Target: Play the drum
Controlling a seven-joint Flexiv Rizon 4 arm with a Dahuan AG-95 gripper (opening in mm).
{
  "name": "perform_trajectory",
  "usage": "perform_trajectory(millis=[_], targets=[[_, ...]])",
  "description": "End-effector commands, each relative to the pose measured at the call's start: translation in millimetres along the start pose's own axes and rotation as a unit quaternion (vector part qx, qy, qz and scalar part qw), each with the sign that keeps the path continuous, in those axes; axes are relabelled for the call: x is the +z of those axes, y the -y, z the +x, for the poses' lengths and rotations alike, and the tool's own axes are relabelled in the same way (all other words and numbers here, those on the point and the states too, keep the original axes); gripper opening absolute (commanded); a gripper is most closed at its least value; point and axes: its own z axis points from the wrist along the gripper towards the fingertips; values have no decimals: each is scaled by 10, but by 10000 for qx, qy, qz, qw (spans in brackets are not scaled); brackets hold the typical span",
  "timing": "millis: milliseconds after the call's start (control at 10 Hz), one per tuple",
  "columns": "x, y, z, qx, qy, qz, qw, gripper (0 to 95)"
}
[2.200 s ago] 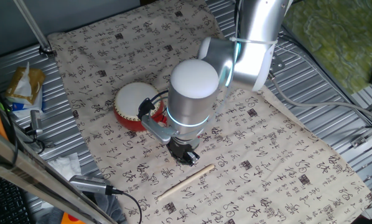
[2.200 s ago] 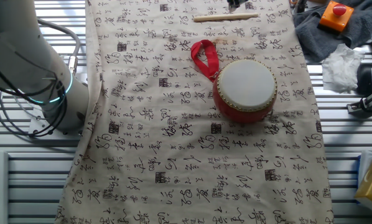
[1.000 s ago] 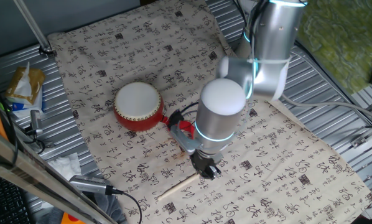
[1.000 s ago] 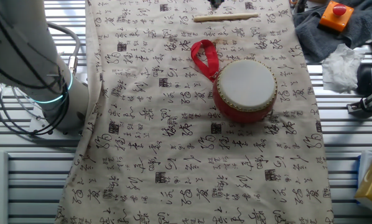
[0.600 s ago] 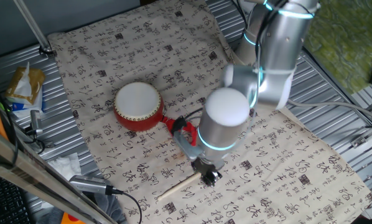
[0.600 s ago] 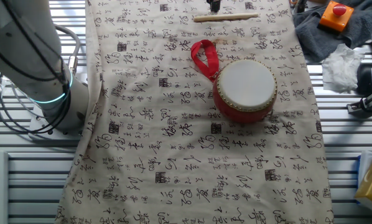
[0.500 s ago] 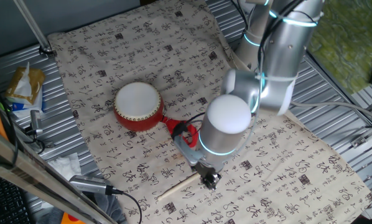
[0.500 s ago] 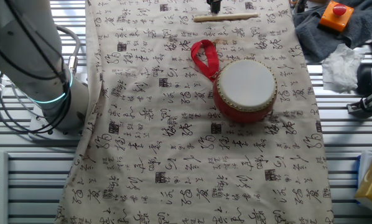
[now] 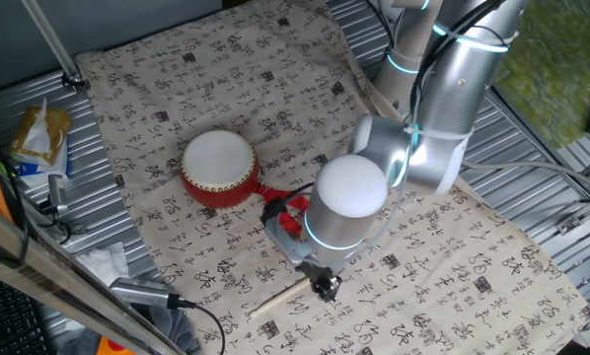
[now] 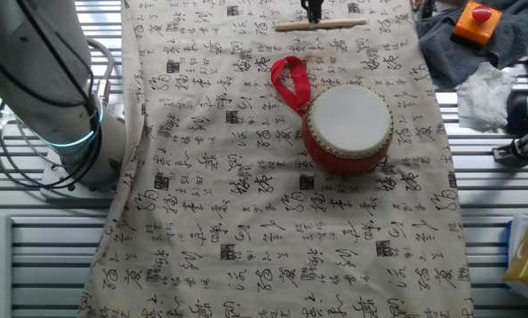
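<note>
A cloth printed with black characters covers the middle of the table, whose ribbed metal top shows along the sides. A thin pale wooden stick lies flat on the cloth near one edge. Off the cloth, a crumpled white tissue rests beside a dark grey rag, and an orange box with a red button sits on that rag. A yellow and white packet lies at the far side.
</note>
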Motion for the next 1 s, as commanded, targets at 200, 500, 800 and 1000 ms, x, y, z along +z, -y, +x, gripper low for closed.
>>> perform_trajectory(millis=[200, 500, 800, 1000], targets=[[39, 78, -42, -39, 9, -23, 10000, 570], [81, 153, -61, -38, 8, -36, 10000, 570], [128, 163, -60, 151, -66, -49, 9999, 380], [132, 164, -55, 309, -117, -56, 9994, 380]])
